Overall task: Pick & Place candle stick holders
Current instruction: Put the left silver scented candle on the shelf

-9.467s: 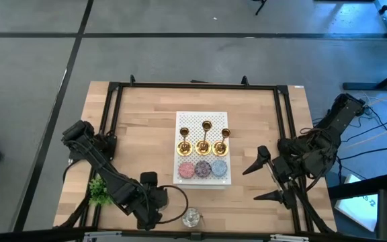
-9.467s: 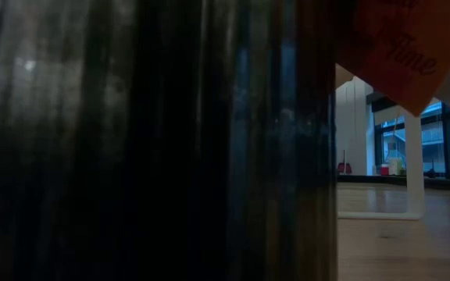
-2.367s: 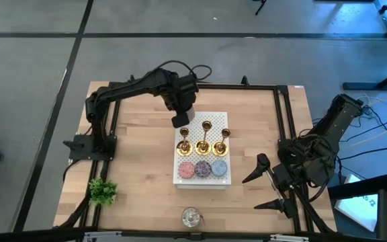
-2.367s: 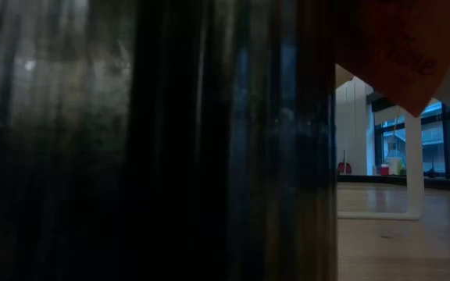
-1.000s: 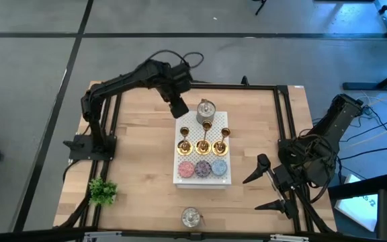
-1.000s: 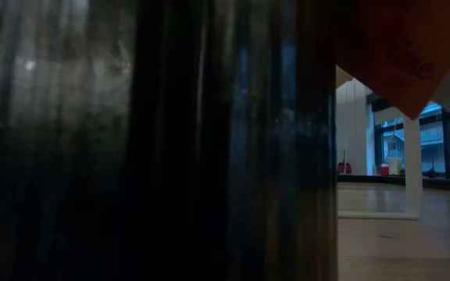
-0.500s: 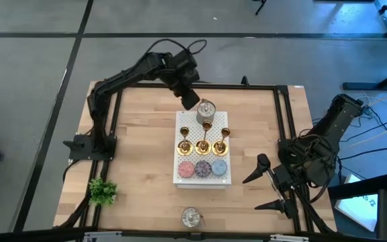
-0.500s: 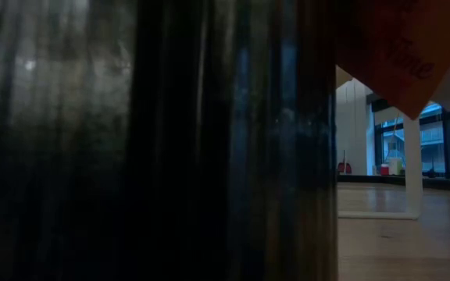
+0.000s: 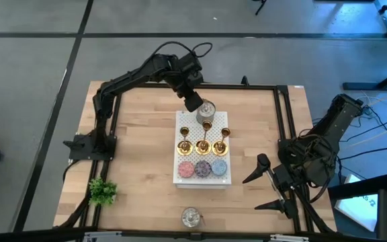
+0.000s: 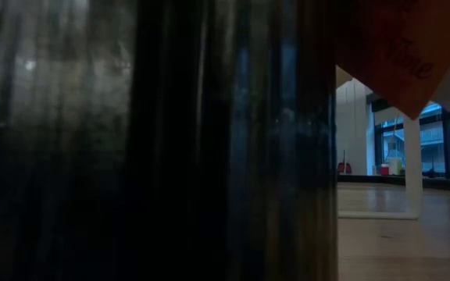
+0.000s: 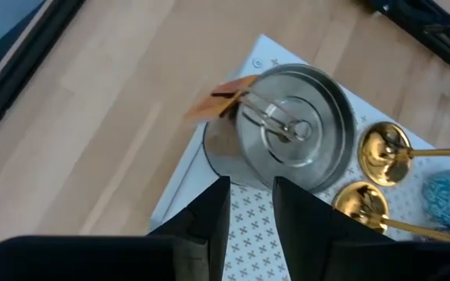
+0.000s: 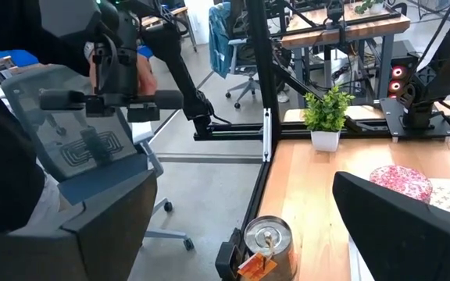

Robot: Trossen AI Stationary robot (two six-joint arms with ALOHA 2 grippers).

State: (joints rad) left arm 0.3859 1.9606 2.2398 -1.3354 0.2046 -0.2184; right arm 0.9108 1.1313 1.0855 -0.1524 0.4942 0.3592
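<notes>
Even, soft overhead light falls on the wooden surface in the high view, with only faint shadows under the arms. The brass candle stick holders catch bright glints, and the silvery tin shows a pale sheen across its lid in the left wrist view. There the left hand is a blurred dark mass at the bottom of the frame. The low view is mostly dim, filled by a dark streaky out-of-focus shape; daylight comes only through windows at right.
</notes>
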